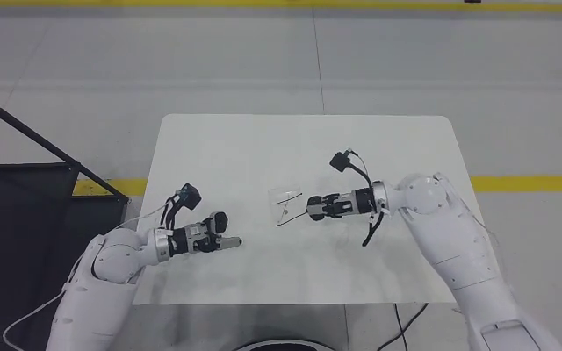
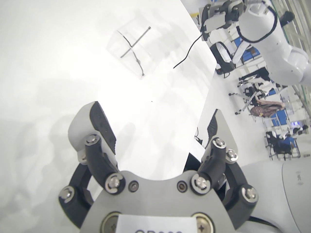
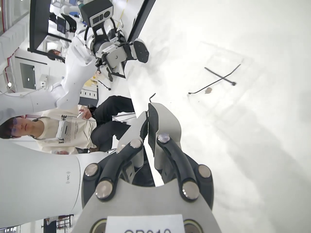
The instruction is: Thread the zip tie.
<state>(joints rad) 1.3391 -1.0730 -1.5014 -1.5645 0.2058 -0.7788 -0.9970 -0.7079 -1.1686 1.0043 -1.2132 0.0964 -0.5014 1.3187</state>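
Black zip tie (image 2: 188, 52) was pinched in right gripper (image 3: 147, 115), jaws shut tight on it, over white table (image 1: 386, 149). Left gripper (image 2: 156, 111) hovered, jaws spread wide, holding nothing. Spare ties (image 3: 222, 78) lay crossed in clear bag (image 1: 285, 191) between arms.

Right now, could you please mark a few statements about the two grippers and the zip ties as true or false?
1. The left gripper is open and empty. True.
2. The right gripper is open. False: it is shut on a black zip tie.
3. Two thin ties lie crossed on the clear plastic sheet. True.
4. The left gripper touches the clear plastic sheet. False: it is apart from it, over bare table.
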